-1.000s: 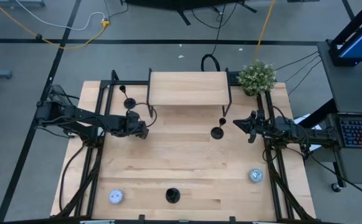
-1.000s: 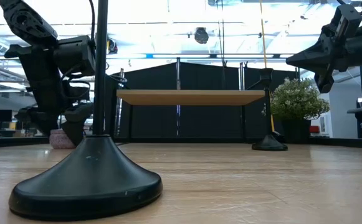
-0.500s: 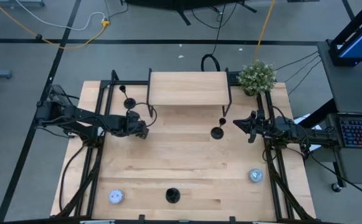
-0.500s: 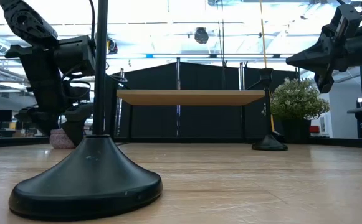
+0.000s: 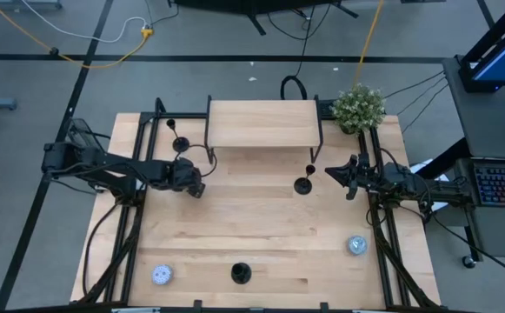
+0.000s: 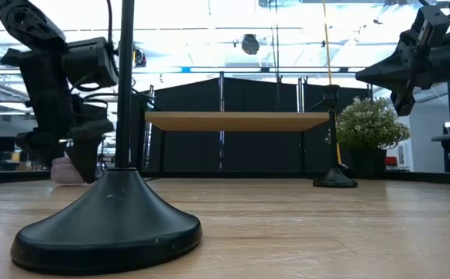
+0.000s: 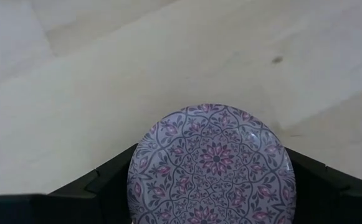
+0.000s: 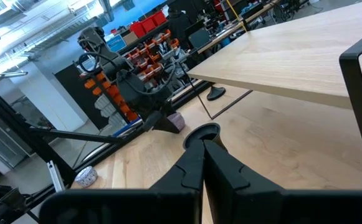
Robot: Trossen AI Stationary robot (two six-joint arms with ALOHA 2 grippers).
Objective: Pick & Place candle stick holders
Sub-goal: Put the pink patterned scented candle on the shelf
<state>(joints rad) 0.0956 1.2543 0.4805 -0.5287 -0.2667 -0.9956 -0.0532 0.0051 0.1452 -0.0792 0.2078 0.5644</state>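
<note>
Three black candle stick holders stand on their round bases. One [image 5: 181,144] is at the far left by the shelf, one [image 5: 302,184] is right of centre, and one [image 5: 241,274] is at the near edge, large in the low view [image 6: 108,221]. My left gripper [image 5: 193,181] is just near of the far-left holder, shut on a lilac patterned candle tin [image 7: 215,162]. My right gripper [image 5: 328,171] is shut and empty, just right of the centre holder, whose cup shows beyond its fingertips [image 8: 204,132]. My left gripper holds the lilac tin's round side wall [image 7: 137,180] between its two fingers, one on each side, coming from the table's left. The tin sits level with its patterned lid up, low at the table [image 6: 63,172]. I cannot tell whether it rests on the table.
A raised wooden shelf [image 5: 263,124] on black legs spans the far middle, with a potted plant [image 5: 359,106] at its right. One candle tin [image 5: 162,276] lies near left and another [image 5: 356,246] near right. Bare wood lies in the table's middle.
My left gripper has moved a little toward the table's left edge, still shut on the lilac tin, which has gone with it.
</note>
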